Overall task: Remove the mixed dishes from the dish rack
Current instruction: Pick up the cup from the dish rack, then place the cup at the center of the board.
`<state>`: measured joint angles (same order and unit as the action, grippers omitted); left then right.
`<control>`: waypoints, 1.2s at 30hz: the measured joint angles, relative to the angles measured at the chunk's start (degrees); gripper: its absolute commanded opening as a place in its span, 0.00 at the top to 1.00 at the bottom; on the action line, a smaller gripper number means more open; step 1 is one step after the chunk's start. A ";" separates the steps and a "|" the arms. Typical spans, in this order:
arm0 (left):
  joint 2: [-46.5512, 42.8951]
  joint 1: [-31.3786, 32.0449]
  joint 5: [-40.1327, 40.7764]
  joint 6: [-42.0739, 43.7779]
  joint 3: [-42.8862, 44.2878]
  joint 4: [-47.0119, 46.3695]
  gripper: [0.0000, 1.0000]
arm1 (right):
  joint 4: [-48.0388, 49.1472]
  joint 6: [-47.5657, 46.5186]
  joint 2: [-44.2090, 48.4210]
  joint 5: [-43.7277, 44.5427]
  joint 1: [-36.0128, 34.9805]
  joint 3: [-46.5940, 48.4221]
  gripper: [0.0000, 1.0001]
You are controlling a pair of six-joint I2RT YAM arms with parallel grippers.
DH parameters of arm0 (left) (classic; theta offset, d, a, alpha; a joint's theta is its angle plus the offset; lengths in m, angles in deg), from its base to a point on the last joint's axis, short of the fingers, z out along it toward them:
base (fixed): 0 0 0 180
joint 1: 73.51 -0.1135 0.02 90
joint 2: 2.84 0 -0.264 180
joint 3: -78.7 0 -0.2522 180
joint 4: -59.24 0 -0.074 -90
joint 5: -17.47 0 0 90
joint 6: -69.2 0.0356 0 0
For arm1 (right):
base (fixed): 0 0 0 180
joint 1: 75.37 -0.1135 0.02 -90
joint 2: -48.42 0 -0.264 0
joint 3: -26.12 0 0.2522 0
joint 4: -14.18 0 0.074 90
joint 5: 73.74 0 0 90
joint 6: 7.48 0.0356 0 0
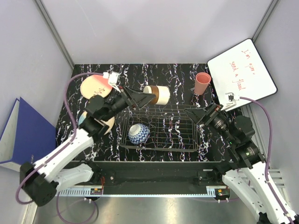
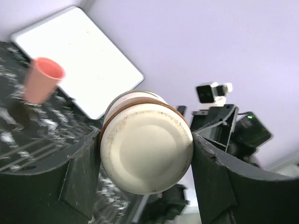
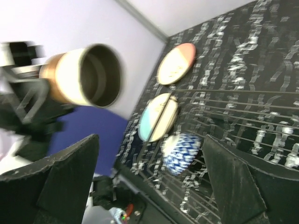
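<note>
Left fingers (image 2: 79, 177) clamp cream cup (image 2: 145, 151) horizontally, mouth pointing right.

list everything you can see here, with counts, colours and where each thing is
pink plate: 1, pink and cream, on the table, far left
blue plate: 1, light blue and cream, left of the rack
bowl: 1, blue and white, in the rack's left part
cream cup: 1, cream with brown band, held sideways by the rack's far edge
pink cup: 1, pink, standing on the table, far right
rack: 1, dark wire, table centre
whiteboard: 1, white with red writing, far right
binder: 1, blue, left of the table
table: 1, black with white marbling
left gripper: shut on cream cup
right gripper: open, over the rack's right end
</note>
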<state>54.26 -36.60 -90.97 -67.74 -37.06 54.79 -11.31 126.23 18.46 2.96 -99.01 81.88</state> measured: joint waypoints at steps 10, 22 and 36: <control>15.87 -0.85 -9.03 -20.61 -7.78 -30.53 1.00 | 12.37 5.07 -3.04 -8.33 0.00 -1.03 0.20; 20.65 0.33 -11.26 -28.17 -6.58 -43.23 1.00 | 20.11 6.99 -8.87 -12.00 -0.02 -1.20 0.23; 25.07 1.79 -11.65 -29.77 -5.46 -42.80 0.59 | 27.93 8.55 -14.82 -14.78 -1.51 -1.20 1.00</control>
<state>79.33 -34.81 -102.62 -97.51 -42.52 11.99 16.62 134.77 3.64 -11.81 -100.52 80.67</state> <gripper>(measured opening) 0.693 0.109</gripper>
